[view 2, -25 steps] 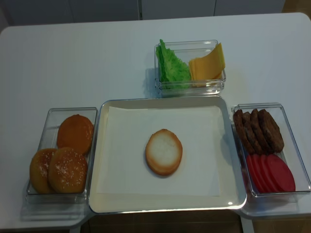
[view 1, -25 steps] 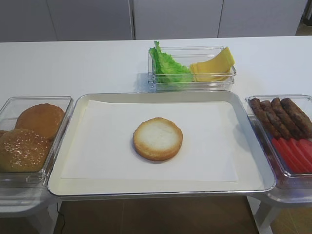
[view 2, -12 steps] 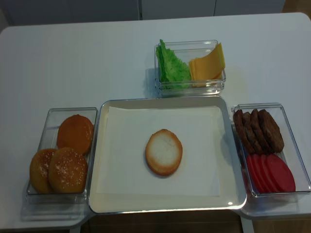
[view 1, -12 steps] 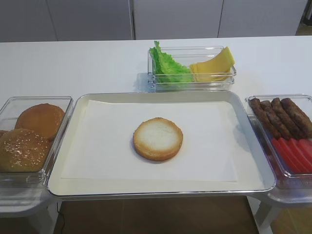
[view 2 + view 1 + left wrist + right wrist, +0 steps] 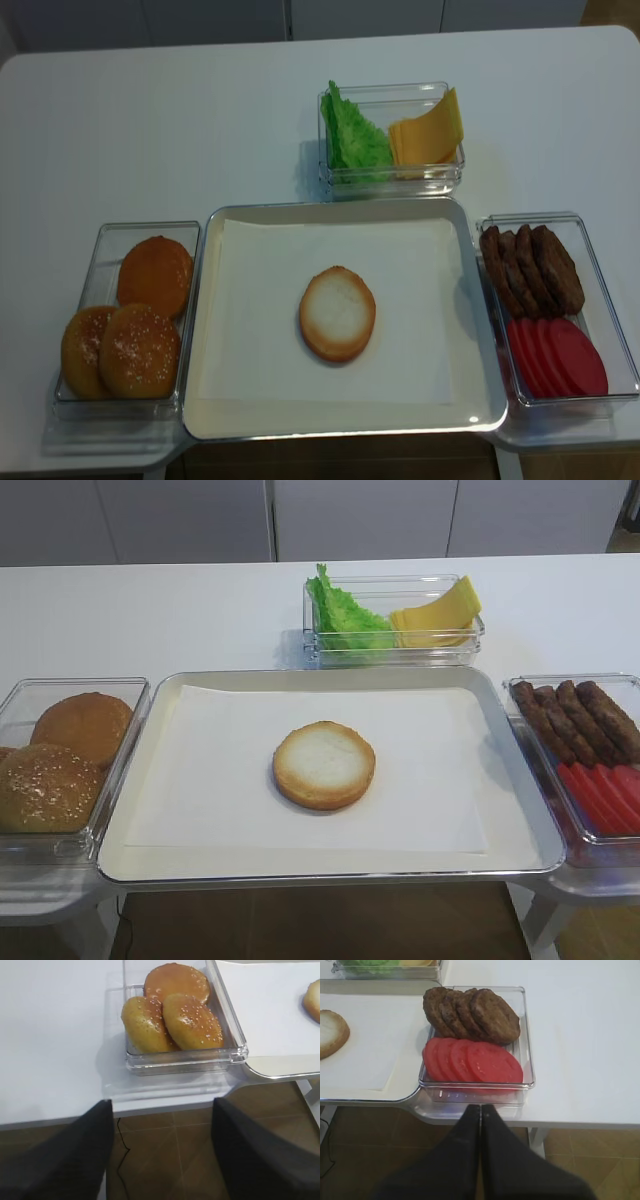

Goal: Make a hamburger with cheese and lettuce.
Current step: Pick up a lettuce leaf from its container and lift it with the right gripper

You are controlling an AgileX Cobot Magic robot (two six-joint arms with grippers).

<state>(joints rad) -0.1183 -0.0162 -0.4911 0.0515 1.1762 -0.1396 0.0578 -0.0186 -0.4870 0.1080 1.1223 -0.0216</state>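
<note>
The hamburger bun half (image 5: pixel 324 764) lies cut face up in the middle of the paper-lined tray (image 5: pixel 330 865); it also shows in the other high view (image 5: pixel 338 313) and at the edge of the right wrist view (image 5: pixel 331 1032). The lettuce (image 5: pixel 340 618) and the cheese slices (image 5: pixel 438 615) sit in a clear box behind the tray. My right gripper (image 5: pixel 481 1108) is shut and empty, above table height in front of the table's edge by the tomato box. My left gripper (image 5: pixel 162 1105) is open and empty, above table height in front of the bun box. Neither gripper shows in the high views.
A clear box of domed bun tops (image 5: pixel 62 755) stands left of the tray. A clear box of brown patties (image 5: pixel 570 720) and red tomato slices (image 5: pixel 603 792) stands right of it. Brown floor lies below the table's front edge.
</note>
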